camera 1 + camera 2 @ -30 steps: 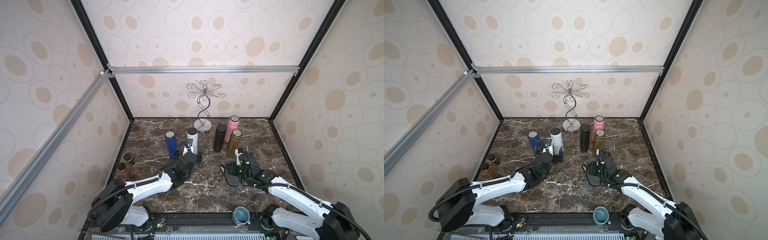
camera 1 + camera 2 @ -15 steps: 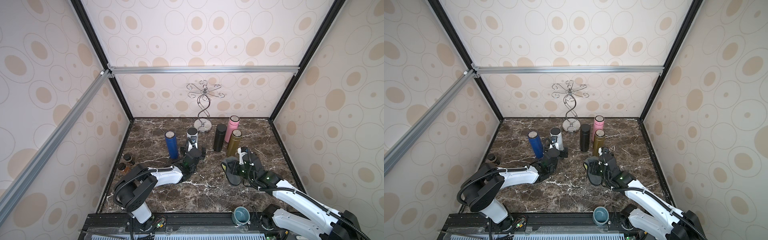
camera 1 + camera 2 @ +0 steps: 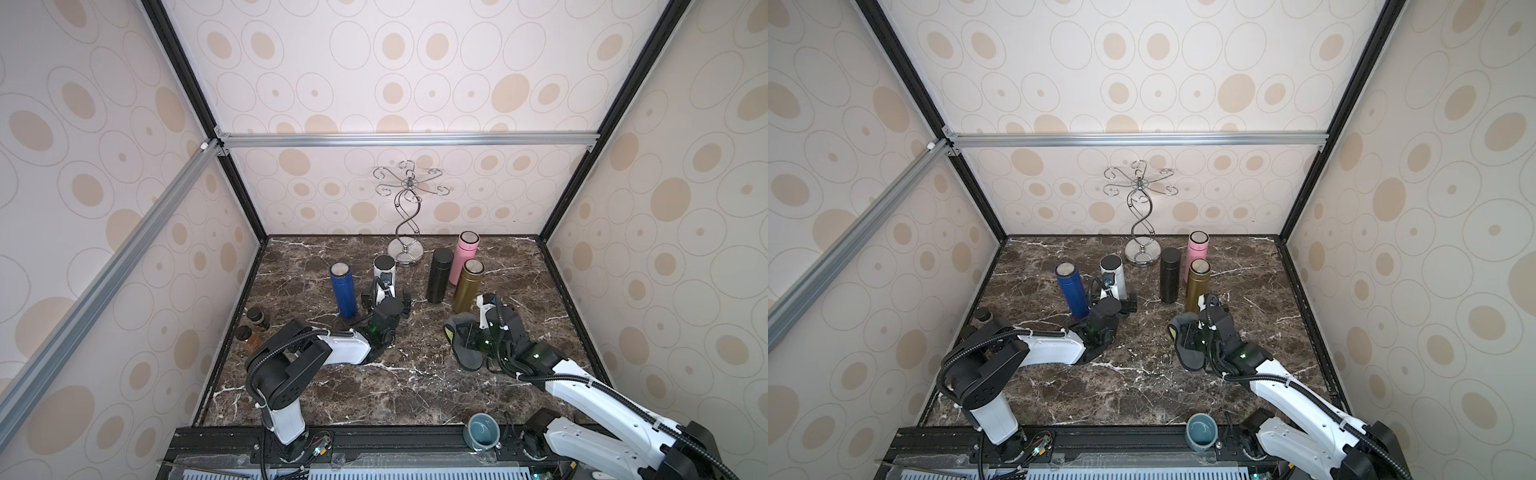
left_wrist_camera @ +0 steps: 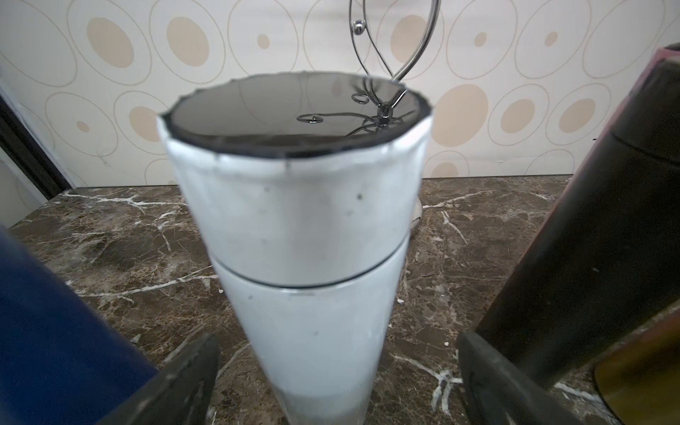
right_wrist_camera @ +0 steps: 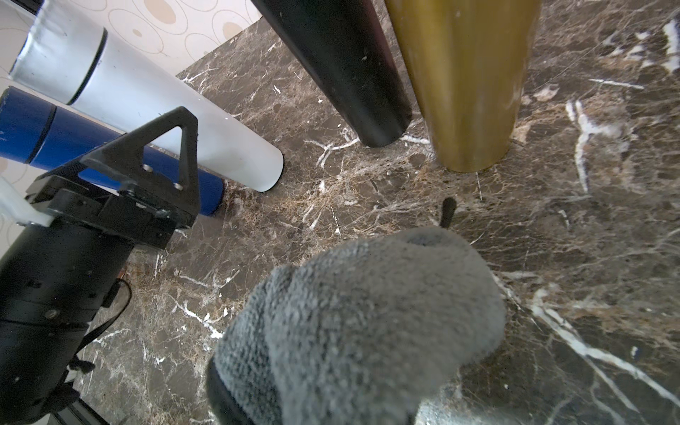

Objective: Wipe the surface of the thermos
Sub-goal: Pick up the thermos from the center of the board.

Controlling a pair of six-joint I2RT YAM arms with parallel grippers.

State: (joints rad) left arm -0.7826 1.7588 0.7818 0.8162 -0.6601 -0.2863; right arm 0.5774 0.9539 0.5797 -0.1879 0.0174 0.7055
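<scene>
The white cylindrical thermos with a dark lid (image 4: pixel 312 228) is seen upright and capped on the brown marble tabletop (image 3: pixel 415 390), flanked by the wide-spread left gripper (image 4: pixel 336 371). A grey fleecy cloth (image 5: pixel 360 323) is clamped in the right gripper (image 3: pixel 473 337), near the capped gold metal thermos (image 3: pixel 467 291).

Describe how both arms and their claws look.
The left arm and right arm have white shells with black joints. A black ribbed cable loops along each. Small green lights glow near the wrists. The left claw has black, triangular open-frame fingers. The right claw is mostly hidden, black where visible.
</scene>
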